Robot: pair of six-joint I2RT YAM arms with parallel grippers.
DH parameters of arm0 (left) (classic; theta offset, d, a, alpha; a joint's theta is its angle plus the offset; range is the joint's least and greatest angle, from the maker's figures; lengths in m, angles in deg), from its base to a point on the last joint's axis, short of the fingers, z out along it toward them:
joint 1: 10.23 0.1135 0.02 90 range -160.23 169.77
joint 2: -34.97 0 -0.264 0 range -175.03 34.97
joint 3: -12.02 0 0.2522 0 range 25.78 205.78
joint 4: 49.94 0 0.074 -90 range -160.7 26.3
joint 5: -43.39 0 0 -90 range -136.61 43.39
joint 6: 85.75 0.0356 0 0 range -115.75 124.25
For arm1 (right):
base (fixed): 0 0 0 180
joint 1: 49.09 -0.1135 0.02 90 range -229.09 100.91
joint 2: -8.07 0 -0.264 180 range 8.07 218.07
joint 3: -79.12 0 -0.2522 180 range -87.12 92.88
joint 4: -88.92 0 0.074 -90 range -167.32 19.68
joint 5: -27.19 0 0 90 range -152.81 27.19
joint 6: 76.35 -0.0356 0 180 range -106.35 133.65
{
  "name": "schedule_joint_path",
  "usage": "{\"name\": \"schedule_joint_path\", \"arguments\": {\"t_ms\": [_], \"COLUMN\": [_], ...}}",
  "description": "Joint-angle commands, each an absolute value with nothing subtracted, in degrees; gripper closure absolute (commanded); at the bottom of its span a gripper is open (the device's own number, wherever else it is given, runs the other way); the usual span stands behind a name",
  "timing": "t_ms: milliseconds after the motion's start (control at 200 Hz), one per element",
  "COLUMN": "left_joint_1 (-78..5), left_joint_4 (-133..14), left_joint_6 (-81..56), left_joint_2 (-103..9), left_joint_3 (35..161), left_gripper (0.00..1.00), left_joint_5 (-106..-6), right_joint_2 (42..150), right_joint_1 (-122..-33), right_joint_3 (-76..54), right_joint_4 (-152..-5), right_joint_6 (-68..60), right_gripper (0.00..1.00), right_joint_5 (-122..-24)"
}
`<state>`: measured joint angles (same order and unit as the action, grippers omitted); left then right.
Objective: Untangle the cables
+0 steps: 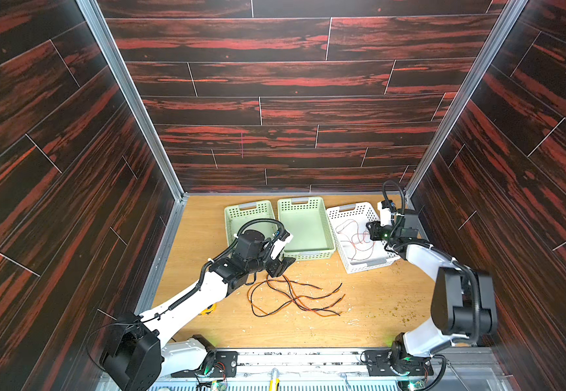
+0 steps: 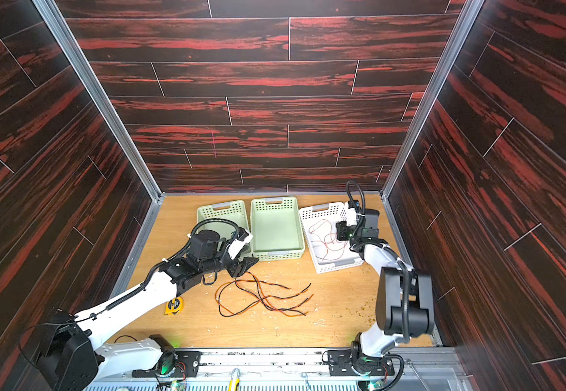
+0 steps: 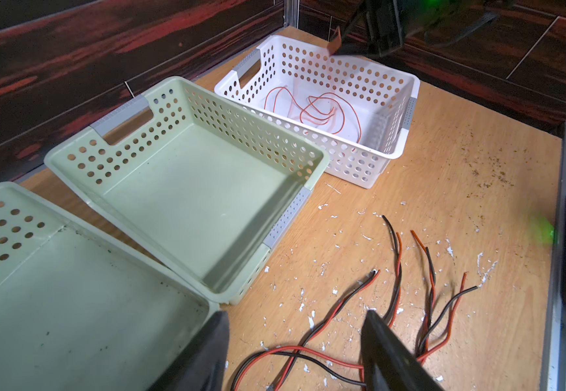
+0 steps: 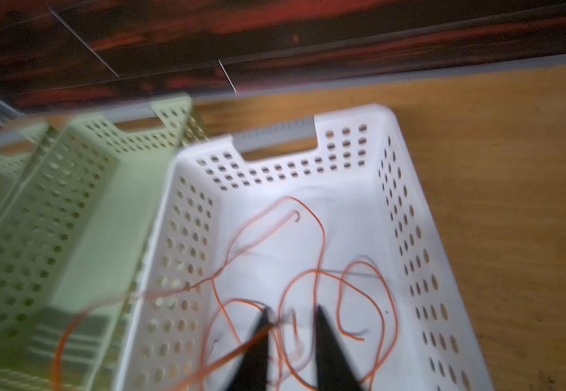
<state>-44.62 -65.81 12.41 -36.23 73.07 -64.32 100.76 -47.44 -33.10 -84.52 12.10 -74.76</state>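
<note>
Cables sit in two places. A loose tangle of black and orange ones (image 1: 295,298) (image 2: 262,298) is spread on the wooden table (image 1: 376,304), in front of the baskets and left of centre, their free ends fanned out toward the right. A single thin orange cable (image 1: 356,238) (image 4: 312,270) is looped on the floor of the white basket (image 1: 366,267) (image 4: 407,237), which stands at the back right, angled a little. In the right wrist view one strand of it seems to run out over the basket wall, but blur makes that hard to judge.

The right claw (image 1: 371,232) (image 4: 293,308) hangs above the white basket, well over the loops, its fingers apart with a clear gap; an orange strand crosses the tip of one finger. The left claw (image 1: 280,265) (image 3: 295,313) hovers above the back edge of the tangle, fingers spread wide and clamped on nothing, with cables showing on the table below them.

Beside the white basket stands the middle green basket (image 1: 308,256) (image 3: 186,189), and just left of that another green basket (image 1: 247,210) (image 3: 71,304), partly hidden by the left arm. A yellow tape measure (image 2: 174,305) lies on the table near the left arm. White flecks (image 3: 312,318) litter the wood around the tangle.
</note>
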Motion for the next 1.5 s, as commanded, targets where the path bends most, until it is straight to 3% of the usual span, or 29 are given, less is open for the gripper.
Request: {"name": "schedule_joint_path", "arguments": {"t_ms": [0, 281, 461, 661, 1017, 1247, 1493], "left_joint_1": [-44.99, -45.47, -45.9, -47.59, -56.76, -64.24, -67.17], "left_joint_4": [-67.23, -74.06, -75.42, -78.6, -77.65, -68.74, -66.59], "left_joint_6": [14.23, 19.78, 21.38, 27.17, 36.24, 42.55, 42.08], "left_joint_2": [-35.16, -37.51, -37.72, -40.75, -49.4, -56.01, -63.52], "left_joint_3": [71.66, 75.03, 75.04, 75.78, 77.13, 76.41, 79.24], "left_gripper": [0.36, 0.36, 0.36, 0.38, 0.47, 0.55, 0.56], "left_joint_5": [-63.67, -63.11, -61.89, -61.61, -62.36, -66.67, -68.67], "right_joint_2": [101.01, 88.61, 83.77, 78.79, 67.97, 68.14, 65.17], "right_joint_1": [-47.97, -48.04, -48.85, -55.05, -55.63, -54.51, -53.71], "right_joint_3": [-33.77, -31.97, -31.03, -30.24, -36.08, -36.63, -38.55], "right_joint_4": [-83.12, -74.6, -70.73, -63.65, -56.23, -54.9, -56.34], "right_joint_6": [10.67, 12.31, 8.0, 9.97, 6.58, 3.49, -0.55], "right_gripper": [0.6, 0.2, 0.08, 0.08, 0.12, 0.17, 0.22], "right_joint_5": [-73.05, -69.22, -70.58, -66.5, -67.11, -72.67, -78.79]}}
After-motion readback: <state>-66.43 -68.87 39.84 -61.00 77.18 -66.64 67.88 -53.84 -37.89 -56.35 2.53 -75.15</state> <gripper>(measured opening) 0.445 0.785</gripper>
